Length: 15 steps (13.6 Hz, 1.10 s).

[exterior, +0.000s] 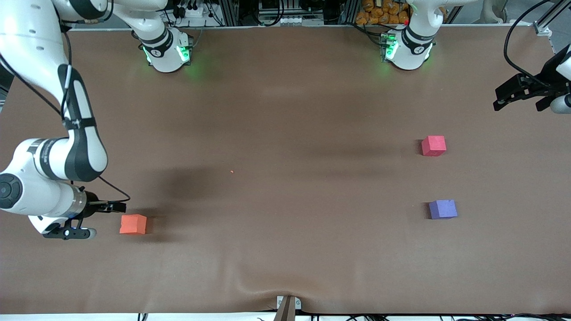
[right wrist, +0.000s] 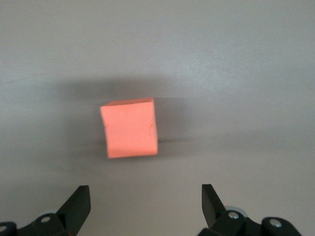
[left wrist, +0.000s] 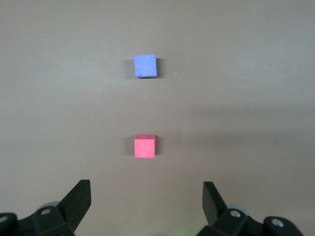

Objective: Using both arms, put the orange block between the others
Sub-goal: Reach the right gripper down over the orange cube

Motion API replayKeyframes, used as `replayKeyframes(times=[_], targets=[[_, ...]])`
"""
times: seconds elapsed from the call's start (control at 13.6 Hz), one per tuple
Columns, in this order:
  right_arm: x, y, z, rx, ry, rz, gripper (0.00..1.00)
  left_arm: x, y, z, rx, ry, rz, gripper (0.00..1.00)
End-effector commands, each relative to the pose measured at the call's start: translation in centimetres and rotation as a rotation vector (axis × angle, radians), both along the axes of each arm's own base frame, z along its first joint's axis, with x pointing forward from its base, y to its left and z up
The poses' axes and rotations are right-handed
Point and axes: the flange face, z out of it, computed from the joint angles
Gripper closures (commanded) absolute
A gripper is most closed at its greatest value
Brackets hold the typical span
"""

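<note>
The small bright orange foam block (exterior: pixel 133 224), sitting near the tabletop's (exterior: pixel 285 133) edge at the right arm's end, should be squarely straddled by the wide-open right gripper (exterior: pixel 105 218) before squeezing, while the left gripper (exterior: pixel 519 96) waits open.

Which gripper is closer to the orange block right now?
Right. The right gripper is still moving well above the table, short of the orange block, fingers open, not touching it. The left gripper waits at the left arm's end of the table, open, past the pinkish-red cube.

high front camera, two wrist cameras
</note>
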Motion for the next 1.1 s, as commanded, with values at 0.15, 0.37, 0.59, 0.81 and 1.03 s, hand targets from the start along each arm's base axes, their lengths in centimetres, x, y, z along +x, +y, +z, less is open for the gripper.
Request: replayKeyframes(times=[0.15, 0.37, 0.59, 0.81, 1.03], targets=[[1.7, 3.2, -2.4, 0.008, -0.075, -0.011, 0.0, -0.1, 0.3, 0.4, 0.018, -0.001, 0.013, 0.0], [2.4, 6.4, -5.2, 0.003, -0.131, 0.014, 0.0, -0.2, 0.5, 0.5, 0.018, -0.004, 0.015, 0.0], [2.4, 5.6, -5.4, -0.003, -0.131, 0.042, 0.0, 0.1, 0.2, 0.4, 0.01, -0.009, 0.011, 0.0], [2.4, 4.3, -5.4, -0.017, -0.13, 0.068, 0.0, 0.2, 0.4, 0.4, 0.013, -0.016, 0.016, 0.0], [2.3, 3.7, -6.1, -0.022, -0.127, 0.088, 0.0, 0.2, 0.2, 0.5, 0.009, -0.022, 0.013, 0.0]])
